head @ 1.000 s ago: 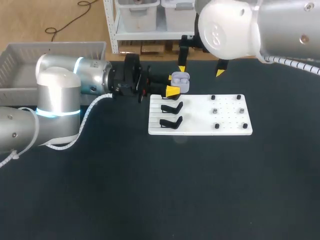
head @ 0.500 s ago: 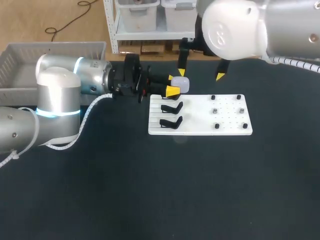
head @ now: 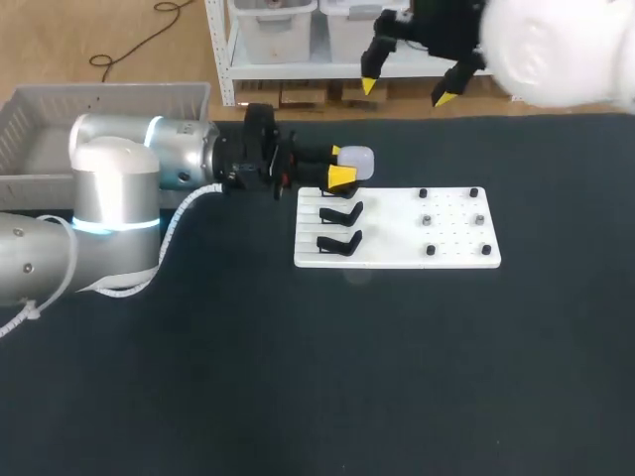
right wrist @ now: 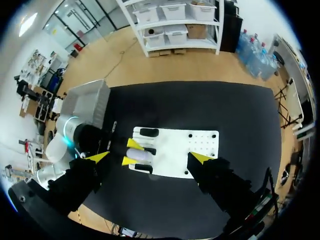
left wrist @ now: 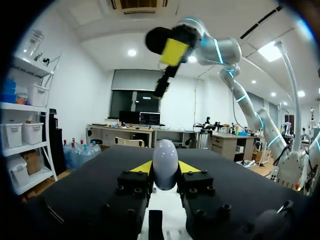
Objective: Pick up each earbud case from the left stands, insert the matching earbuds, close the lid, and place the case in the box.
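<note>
A pale lavender earbud case (head: pixel 359 162) with its lid down is held above the far left corner of the white board (head: pixel 397 260), and my left gripper (head: pixel 340 166) is shut on it from two sides. In the left wrist view the case (left wrist: pixel 165 163) stands upright between the yellow fingertips (left wrist: pixel 142 167). My right gripper (head: pixel 407 91) hangs open and high beyond the board, apart from the case. From the right wrist view the case (right wrist: pixel 141 157) lies far below my right gripper (right wrist: pixel 150 157). Two black stands (head: pixel 342 211) on the board's left side are empty.
A grey box (head: pixel 40 129) sits at the table's far left, behind my left arm (head: pixel 109 188). Small black and grey pegs (head: pixel 425 220) dot the board's right half. Dark open tabletop (head: pixel 347 377) spreads in front of the board.
The case's lid was open with earbuds showing, and now it is down. My right gripper lifted up and away from the case. The left arm stayed put.
</note>
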Tool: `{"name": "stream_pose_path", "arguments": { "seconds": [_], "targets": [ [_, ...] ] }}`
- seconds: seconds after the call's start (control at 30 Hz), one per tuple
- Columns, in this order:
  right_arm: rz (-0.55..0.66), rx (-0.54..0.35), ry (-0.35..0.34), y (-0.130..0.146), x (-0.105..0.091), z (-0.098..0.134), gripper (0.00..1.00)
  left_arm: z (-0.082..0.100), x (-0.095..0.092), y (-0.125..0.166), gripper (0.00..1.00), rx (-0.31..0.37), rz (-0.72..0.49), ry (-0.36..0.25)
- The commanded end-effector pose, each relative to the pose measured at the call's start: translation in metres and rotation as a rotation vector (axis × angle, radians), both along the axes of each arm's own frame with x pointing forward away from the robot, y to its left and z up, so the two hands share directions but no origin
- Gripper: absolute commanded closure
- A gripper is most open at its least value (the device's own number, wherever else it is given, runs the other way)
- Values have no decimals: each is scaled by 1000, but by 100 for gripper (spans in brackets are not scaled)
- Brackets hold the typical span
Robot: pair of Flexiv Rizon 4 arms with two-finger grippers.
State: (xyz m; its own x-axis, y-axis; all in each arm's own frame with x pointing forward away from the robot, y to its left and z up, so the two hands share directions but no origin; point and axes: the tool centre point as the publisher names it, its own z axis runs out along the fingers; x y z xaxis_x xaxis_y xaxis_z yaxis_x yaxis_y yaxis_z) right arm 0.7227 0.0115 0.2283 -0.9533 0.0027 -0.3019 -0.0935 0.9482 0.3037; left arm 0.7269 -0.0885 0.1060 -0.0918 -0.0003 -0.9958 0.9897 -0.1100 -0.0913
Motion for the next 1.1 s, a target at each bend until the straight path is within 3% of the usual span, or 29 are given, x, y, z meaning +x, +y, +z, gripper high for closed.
{"name": "stream_pose_path", "arguments": {
  "seconds": [0.03,0.17,0.33,0.67,0.8,1.1],
  "targets": [
    [-48,59,-250,-18,-58,24,0,8,-26,10,100,11,132,9],
    [-25,73,-307,-15,-73,39,0,25,-34,23,100,31,217,-4],
    [-25,73,-307,-15,-73,39,0,49,-38,53,100,90,328,-72],
    [-25,73,-307,-15,-73,39,0,90,-21,128,100,175,531,-182],
    [-25,73,-307,-15,-73,39,0,93,-4,165,100,263,610,-216],
    [-25,73,-307,-15,-73,39,0,68,41,257,100,486,779,-207]
  ]
}}
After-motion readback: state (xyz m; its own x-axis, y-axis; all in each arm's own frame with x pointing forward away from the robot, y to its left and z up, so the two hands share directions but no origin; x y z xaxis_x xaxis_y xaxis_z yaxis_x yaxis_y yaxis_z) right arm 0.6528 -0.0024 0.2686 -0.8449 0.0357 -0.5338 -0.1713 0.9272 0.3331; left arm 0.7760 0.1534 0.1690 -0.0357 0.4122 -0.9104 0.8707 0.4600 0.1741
